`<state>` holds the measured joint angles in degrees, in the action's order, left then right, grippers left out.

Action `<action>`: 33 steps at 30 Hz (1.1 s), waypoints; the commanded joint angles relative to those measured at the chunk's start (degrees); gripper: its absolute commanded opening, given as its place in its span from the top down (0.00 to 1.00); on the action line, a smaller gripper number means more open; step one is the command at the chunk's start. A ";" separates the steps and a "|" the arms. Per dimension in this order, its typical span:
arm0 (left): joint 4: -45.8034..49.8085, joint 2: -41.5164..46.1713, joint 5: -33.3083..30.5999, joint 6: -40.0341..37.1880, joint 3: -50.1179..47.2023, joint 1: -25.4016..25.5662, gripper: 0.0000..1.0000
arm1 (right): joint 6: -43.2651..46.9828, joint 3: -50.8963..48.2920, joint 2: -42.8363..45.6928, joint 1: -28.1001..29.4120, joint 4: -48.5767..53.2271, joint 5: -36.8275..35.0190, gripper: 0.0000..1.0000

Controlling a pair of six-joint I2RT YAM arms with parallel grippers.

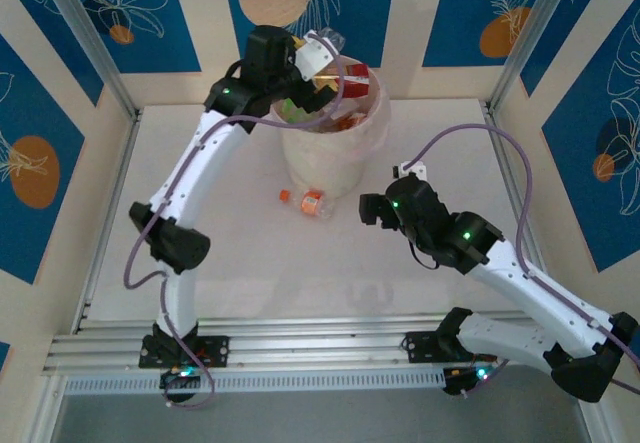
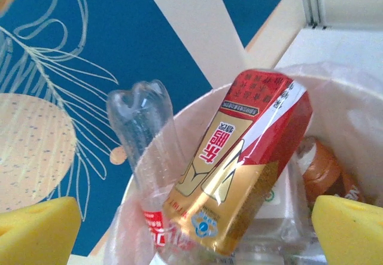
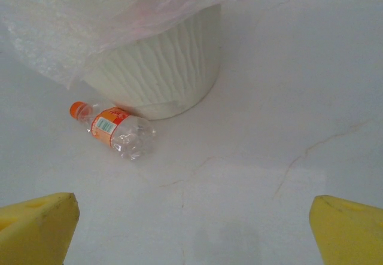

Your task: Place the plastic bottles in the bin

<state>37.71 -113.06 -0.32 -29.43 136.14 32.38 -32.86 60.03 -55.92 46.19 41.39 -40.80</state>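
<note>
left gripper was spread wide over the bin, red-and-gold bottle leaning free inside. right gripper, also wide, faced the orange-capped bottle beside the bin, probably next.

White tabletop w/ faint hairline marks, blue leaf-print wall panels (orange blobs) behind it.

Bin: cream-white, wavy vertical ribbing.
Liner: clear, faint pink tint.
Bottle on the bench: clear body, orange cap, orange label.
Tall bottle in the bin: red and gold label, white band bearing red characters.
Crumpled bottle: clear, red label.
Bench: white, faint veins.
Wall panels: blue, cream leaf outlines, tan discs.
Left pincer pads: yellow.
Arms: white links, black joints, purple cables.
</note>
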 commanded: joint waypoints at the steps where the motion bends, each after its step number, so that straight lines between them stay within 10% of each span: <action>1: -4.89 6.60 -0.18 4.52 -4.96 -0.03 0.00 | 4.65 -1.38 -1.55 0.73 -5.09 3.09 0.01; 17: -16.81 42.32 -23.00 36.13 -49.63 -1.09 0.01 | 19.17 -4.74 -22.06 1.24 -26.76 11.61 0.01; 33: -9.99 51.41 -32.92 51.39 -69.53 -3.18 0.00 | 26.07 -1.00 -40.95 -0.15 -39.17 12.76 0.01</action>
<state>26.87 -64.14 -30.63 18.48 67.64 30.33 -8.88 56.27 -94.83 46.15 5.39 -28.03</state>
